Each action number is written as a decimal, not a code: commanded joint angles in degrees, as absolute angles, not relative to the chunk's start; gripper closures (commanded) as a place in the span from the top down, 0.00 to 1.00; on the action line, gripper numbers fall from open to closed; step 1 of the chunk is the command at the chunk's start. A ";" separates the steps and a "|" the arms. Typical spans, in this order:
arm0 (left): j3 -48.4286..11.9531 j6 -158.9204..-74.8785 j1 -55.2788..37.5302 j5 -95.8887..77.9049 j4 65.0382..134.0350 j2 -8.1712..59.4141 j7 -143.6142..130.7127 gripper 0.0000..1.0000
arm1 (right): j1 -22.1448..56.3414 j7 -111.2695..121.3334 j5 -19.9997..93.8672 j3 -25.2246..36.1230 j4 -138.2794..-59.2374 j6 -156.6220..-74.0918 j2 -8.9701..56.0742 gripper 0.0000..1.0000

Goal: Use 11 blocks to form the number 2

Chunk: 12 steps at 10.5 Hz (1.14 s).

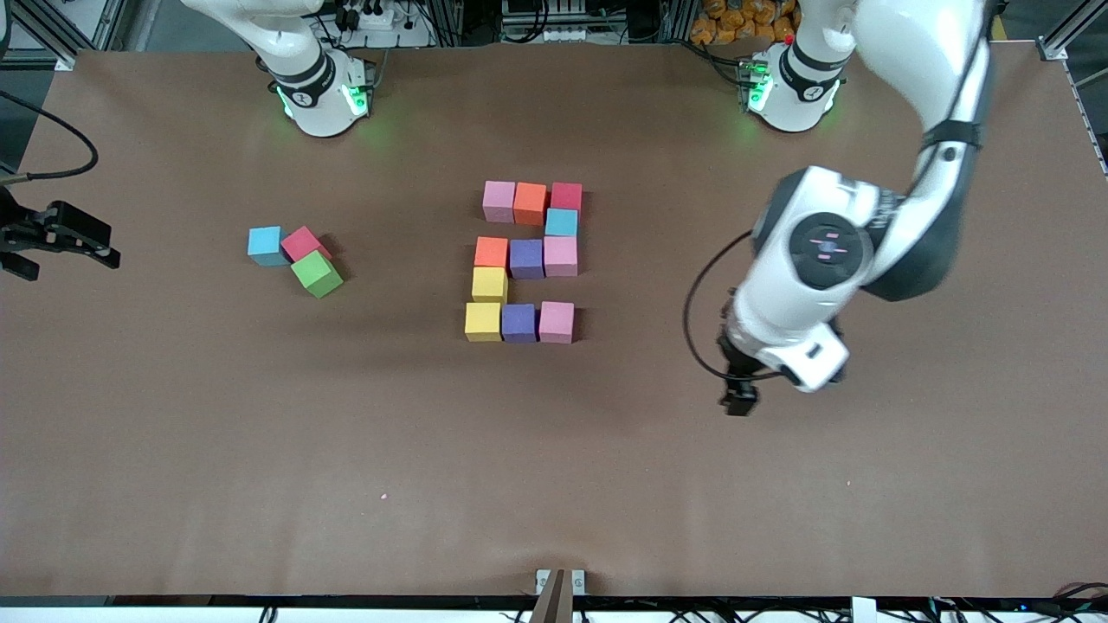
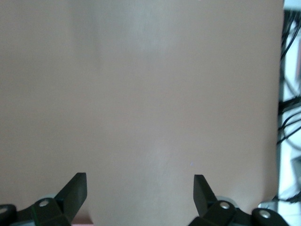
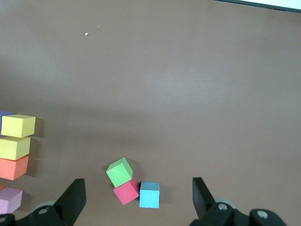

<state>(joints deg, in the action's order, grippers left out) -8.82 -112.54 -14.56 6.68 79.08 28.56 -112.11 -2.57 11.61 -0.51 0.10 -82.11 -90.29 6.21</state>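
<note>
The number 2 (image 1: 525,261) lies in the middle of the surface (image 1: 554,484), and to my eye all eleven blocks are already in place: pink, orange and red on the row nearest my bases, a light blue block (image 1: 561,222) under the red one, then orange, purple, pink, then one yellow block (image 1: 489,285), then yellow, purple, pink on the row nearest the front camera. Some blocks sit a little crooked.

Toward my right arm's end lie three spare cubes, touching: blue, red, and the green cube (image 1: 316,273).

My left pincer (image 1: 738,399) hangs open and empty over bare surface at my left arm's end. My right pincer (image 1: 61,238) is also open and empty, at the surface's edge.

I judge the task nearly finished. The danger now is a low sweep of my left arm, which could push the pink blocks out of line.
</note>
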 commanded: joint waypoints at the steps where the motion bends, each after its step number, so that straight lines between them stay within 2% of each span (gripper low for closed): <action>1: -10.02 -111.71 -9.42 7.56 89.34 17.97 -109.88 1.00 | -1.76 11.87 -5.17 -0.35 -81.74 -90.00 5.71 1.00; 4: -10.28 -113.11 -5.90 4.32 103.05 6.89 -99.27 1.00 | -2.02 11.34 -3.70 -0.26 -81.74 -90.09 5.89 1.00; 6: -9.76 -113.03 -5.45 2.46 108.79 1.25 -90.13 1.00 | -2.02 11.25 -1.50 -0.18 -81.74 -90.00 5.80 1.00; 9: -8.71 -111.80 -5.45 2.46 110.48 -0.97 -72.75 1.00 | -2.20 11.25 -0.27 0.00 -81.74 -89.83 5.89 1.00; 12: -7.56 -109.62 -5.45 2.64 107.33 -0.97 -52.73 1.00 | -4.04 11.69 3.25 0.18 -81.74 -89.56 6.07 1.00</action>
